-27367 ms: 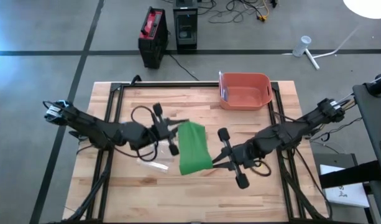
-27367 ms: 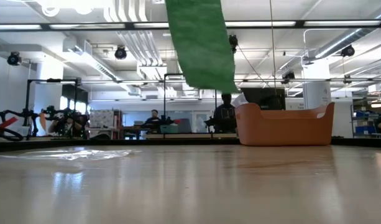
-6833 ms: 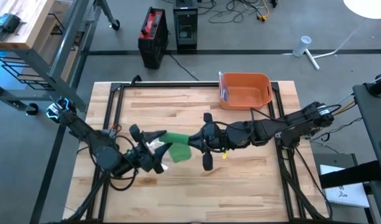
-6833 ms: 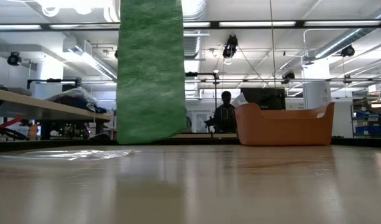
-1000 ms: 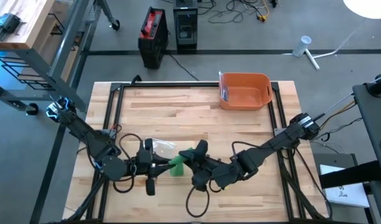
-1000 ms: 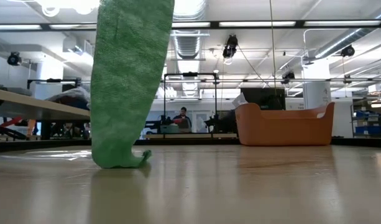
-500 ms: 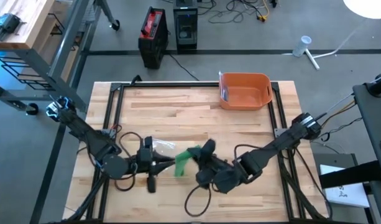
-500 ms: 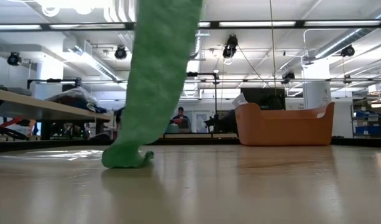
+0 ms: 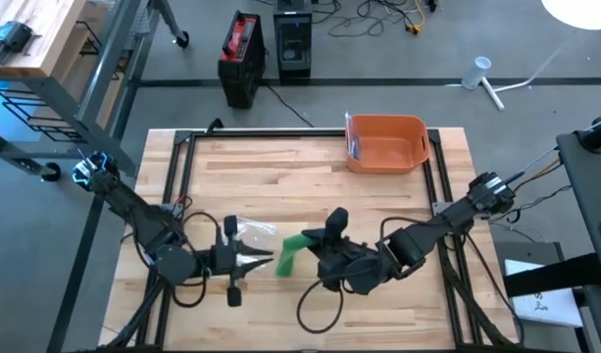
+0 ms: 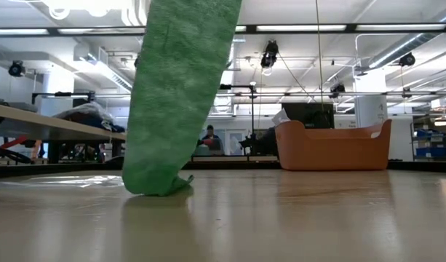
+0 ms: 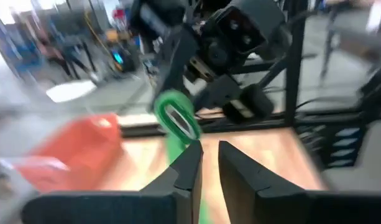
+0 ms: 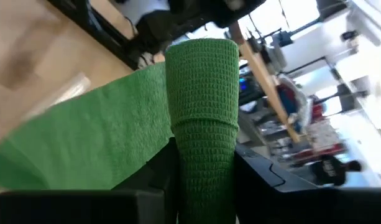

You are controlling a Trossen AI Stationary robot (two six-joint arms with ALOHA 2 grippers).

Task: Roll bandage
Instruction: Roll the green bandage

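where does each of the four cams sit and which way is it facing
High: overhead, facing straight down; both arms, left gripper, right gripper, green bandage, orange bin.
Low: tabletop height, facing level into the room; no arm shows.
Left wrist: past its own fingers toward the right arm.
Right wrist: onto the bandage roll it grips.
All four share the bandage.

From above I see grey concrete floor crossed by dark seams around my bench. A red-and-black case and a black box stand behind it among loose cables. Level across, ceiling strip lights, ducting and a seated person far back.
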